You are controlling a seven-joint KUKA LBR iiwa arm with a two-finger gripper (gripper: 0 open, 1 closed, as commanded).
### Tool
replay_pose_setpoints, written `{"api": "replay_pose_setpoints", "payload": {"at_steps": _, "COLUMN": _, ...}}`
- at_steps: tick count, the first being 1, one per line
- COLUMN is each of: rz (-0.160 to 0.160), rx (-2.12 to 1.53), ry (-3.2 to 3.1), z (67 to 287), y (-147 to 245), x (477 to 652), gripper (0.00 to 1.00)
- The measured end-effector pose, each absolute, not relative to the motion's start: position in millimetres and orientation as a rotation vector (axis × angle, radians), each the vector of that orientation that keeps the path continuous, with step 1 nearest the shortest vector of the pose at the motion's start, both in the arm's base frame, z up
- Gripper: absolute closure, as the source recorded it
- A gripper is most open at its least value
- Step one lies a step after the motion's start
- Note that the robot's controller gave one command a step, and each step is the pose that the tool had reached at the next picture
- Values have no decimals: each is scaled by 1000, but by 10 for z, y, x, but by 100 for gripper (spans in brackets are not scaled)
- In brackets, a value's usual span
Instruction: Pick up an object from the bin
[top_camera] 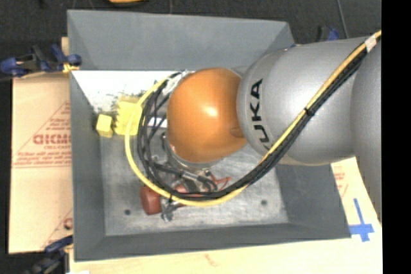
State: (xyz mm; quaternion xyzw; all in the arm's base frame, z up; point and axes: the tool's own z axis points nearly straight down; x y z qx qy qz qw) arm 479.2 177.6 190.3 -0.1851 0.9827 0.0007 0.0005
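Arm's orange cover (204, 113) hung low inside the grey bin (192, 42). Gripper (168, 210) sat at the floor, just beside a small reddish-brown lump (151, 201) toward the near-left corner. Open or clenched: could not tell. Yellow block (104, 125) lay by the left wall, well apart.

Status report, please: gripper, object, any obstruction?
Gripper low in grey metal bin, view's lower left. Small reddish-brown rounded object beside it, grasp unconfirmed. Small yellow block apart, by left wall.

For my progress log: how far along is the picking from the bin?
Done: the arm reaches into the grey metal bin. In hand: its wrist hangs by a small reddish-brown block near the lower wall. Left: nothing visibly held or lifted; a small yellow cube lies apart, left.
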Motion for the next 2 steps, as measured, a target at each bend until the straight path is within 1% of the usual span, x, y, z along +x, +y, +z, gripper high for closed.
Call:
{"api": "replay_pose_setpoints", "payload": {"at_steps": 1, "rz": 4, "rx": -517, "ry": 3087, "z": 1563, "y": 1741, "x": 4910, "gripper": 100}}
{"api": "replay_pose_setpoints", "payload": {"at_steps": 2, "rz": 1, "rx": -960, "ry": 2987, "z": 2760, "y": 1354, "x": 4816, "gripper": 100}}
